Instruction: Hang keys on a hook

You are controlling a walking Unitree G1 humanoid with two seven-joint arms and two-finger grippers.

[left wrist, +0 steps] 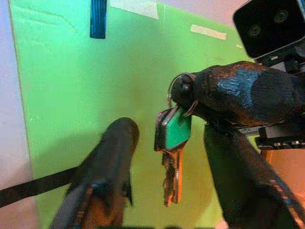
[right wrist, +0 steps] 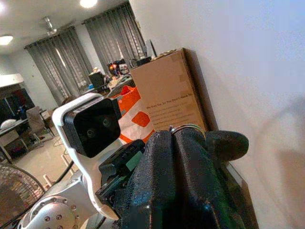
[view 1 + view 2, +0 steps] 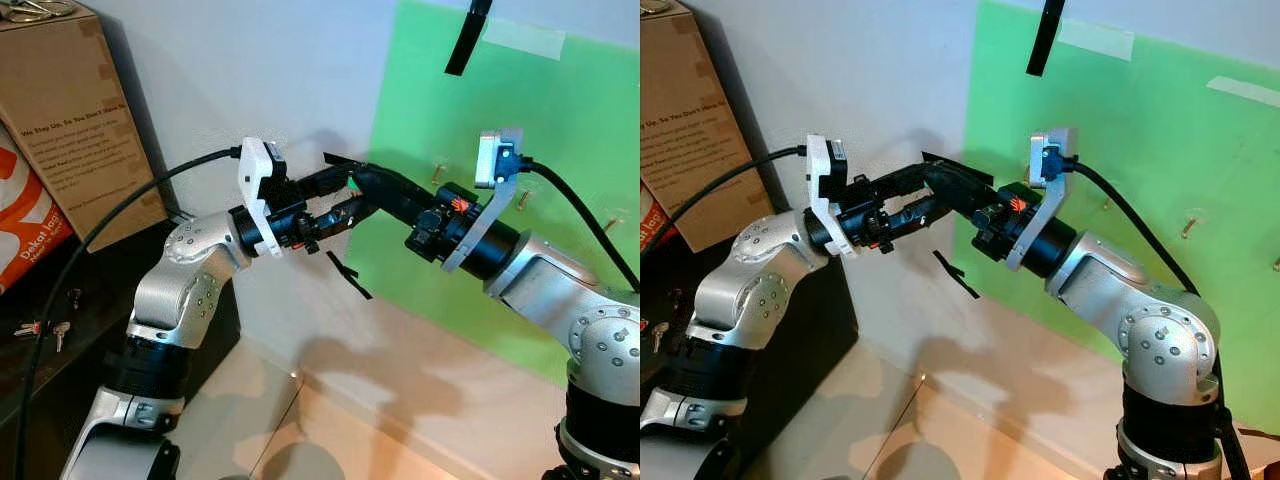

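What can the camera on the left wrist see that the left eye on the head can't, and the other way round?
The left wrist view alone shows the keys clearly: a green-headed key on a ring, hanging from the right gripper, whose fingers are shut on the ring. The left eye view alone shows both silver arms, a cardboard box and a second bunch of keys on the dark cabinet. Both show the green board and the open left gripper.
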